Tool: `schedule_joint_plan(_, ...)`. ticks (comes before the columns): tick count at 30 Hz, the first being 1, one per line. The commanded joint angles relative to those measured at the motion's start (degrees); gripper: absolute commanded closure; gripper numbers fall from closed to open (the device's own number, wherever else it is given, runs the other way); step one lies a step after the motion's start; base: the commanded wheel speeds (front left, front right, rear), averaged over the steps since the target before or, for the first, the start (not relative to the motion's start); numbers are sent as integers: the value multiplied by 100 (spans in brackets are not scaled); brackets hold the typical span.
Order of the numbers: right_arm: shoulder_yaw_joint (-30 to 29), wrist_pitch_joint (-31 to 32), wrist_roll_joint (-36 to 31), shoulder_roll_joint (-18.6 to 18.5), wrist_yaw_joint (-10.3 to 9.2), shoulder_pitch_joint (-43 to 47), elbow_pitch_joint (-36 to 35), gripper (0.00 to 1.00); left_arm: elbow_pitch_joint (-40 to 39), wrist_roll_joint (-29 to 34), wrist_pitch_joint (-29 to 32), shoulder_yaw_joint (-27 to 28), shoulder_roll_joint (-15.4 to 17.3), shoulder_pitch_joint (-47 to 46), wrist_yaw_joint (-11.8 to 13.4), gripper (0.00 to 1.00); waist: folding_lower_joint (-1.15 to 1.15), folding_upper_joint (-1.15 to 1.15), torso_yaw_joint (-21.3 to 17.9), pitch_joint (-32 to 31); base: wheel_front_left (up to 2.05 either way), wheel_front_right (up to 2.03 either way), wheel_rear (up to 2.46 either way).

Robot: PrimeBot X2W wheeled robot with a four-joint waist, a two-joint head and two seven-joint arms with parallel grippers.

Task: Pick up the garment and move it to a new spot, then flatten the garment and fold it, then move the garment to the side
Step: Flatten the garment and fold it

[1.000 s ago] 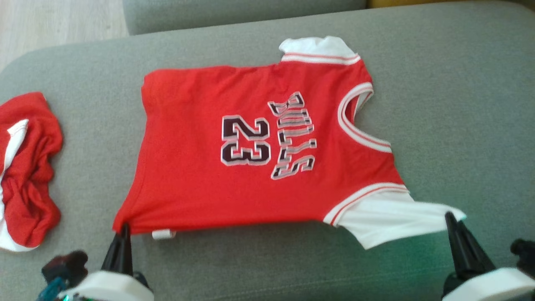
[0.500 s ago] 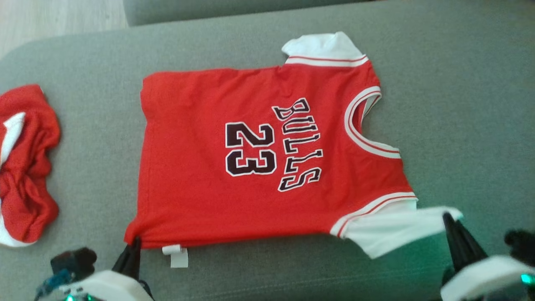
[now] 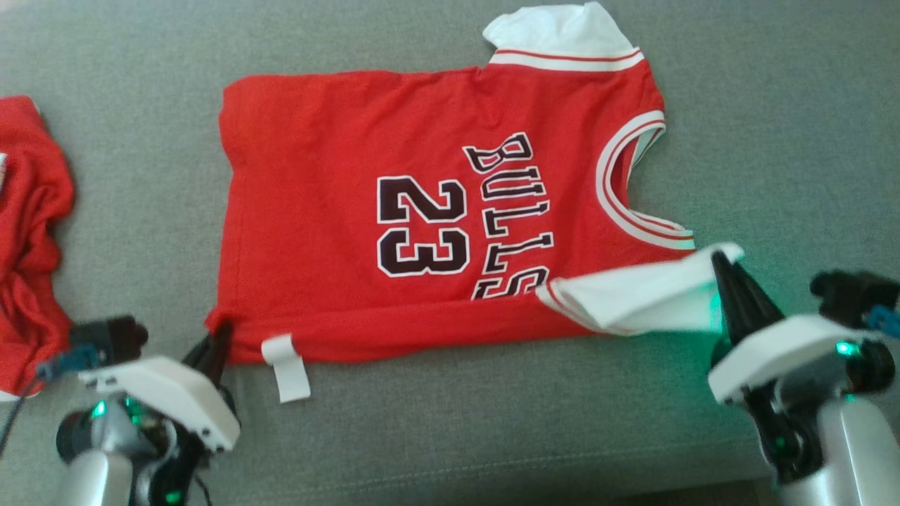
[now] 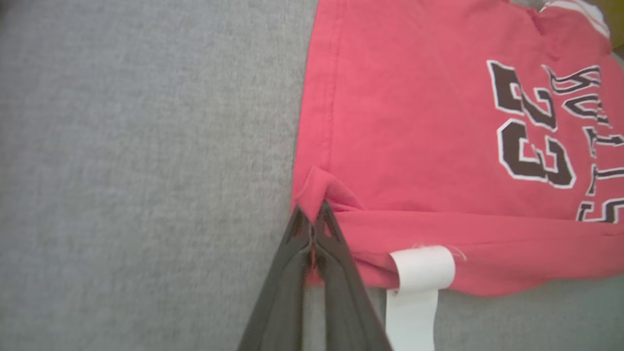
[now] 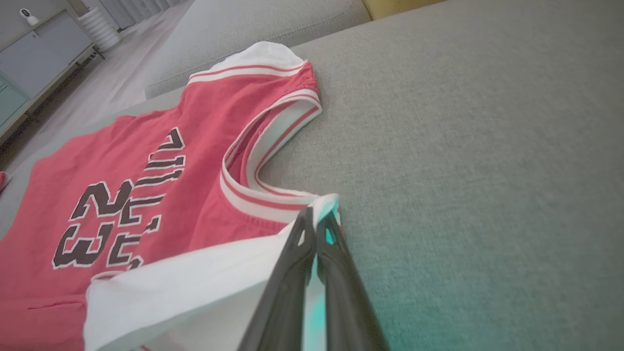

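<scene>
Got my left gripper (image 3: pixel 219 336) clamped on a hem corner of the red jersey (image 3: pixel 330 211), lower left of frame. My right gripper (image 3: pixel 721 267) is pinching its white sleeve (image 3: pixel 633 299), right side.

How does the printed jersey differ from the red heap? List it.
The printed jersey lies spread; the red heap is bunched. The jersey shows lettering, the heap none. The left end effector and right end effector pinch the jersey; the heap lies untouched. Both are red, on the grey cushion.

Free cushion (image 3: pixel 787 126) right of garment (image 3: pixel 337 211); heap (image 3: pixel 31 232) left
</scene>
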Motion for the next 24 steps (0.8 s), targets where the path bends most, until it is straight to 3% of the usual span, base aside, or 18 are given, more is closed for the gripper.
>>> schedule_joint_plan(1,179,-119,52,-117,-5,-318,-87,100,-150,-66,43,222,161,-354,-42,100,0,0,-17,75,0,0,0)
schedule_joint_plan(14,498,-813,239,-299,-5,-1259,762,100,185,-327,149,233,188,-1074,-168,100,0,0,-39,318,0,0,0)
schedule_joint_plan(15,514,-877,263,-303,-5,-1301,810,100,207,-357,122,236,168,-1105,-185,95,0,0,-38,333,0,0,0)
schedule_joint_plan(16,533,-942,277,-315,-5,-1341,853,100,228,-386,86,247,144,-1133,-191,69,0,0,-36,348,0,0,0)
schedule_joint_plan(17,560,-1004,305,-320,-5,-1378,888,98,242,-410,27,269,118,-1159,-188,0,0,0,-33,364,0,0,0)
schedule_joint_plan(18,590,-1082,326,-328,-5,-1412,912,33,252,-407,-46,282,104,-1184,-185,0,0,0,-31,379,0,0,0)
schedule_joint_plan(19,628,-1153,331,-343,-5,-1439,936,0,269,-438,-106,295,71,-1199,-197,0,0,0,-32,398,0,0,0)
schedule_joint_plan(24,751,-1590,230,-402,-5,-1406,948,0,167,-51,-1202,345,-29,-1167,-136,0,0,0,-3,456,0,0,0)
